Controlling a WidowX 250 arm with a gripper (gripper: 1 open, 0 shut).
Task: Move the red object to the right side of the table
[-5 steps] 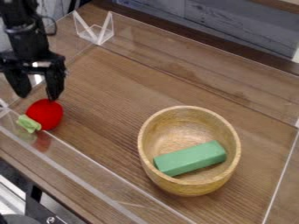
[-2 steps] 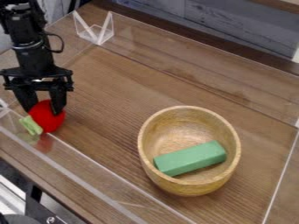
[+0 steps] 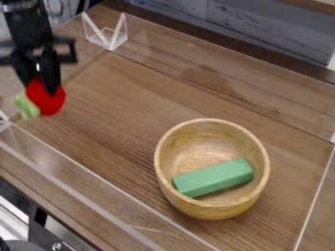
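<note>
Your gripper (image 3: 46,86) is clamping tight on the red object (image 3: 45,98), holding it at the tabletop's (image 3: 144,93) far left edge. The wooden bowl (image 3: 213,167) is sitting toward the right, well apart, and the green block (image 3: 214,178) is lying inside it.

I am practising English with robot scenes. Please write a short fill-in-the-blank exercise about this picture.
1. The black gripper is shut on the small ___ toy fruit with a green leafy end.
2. The green rectangular block lies inside the round wooden ___.
3. The brown wood-grain table has low clear ___ walls.

Missing words: red; bowl; acrylic
</note>
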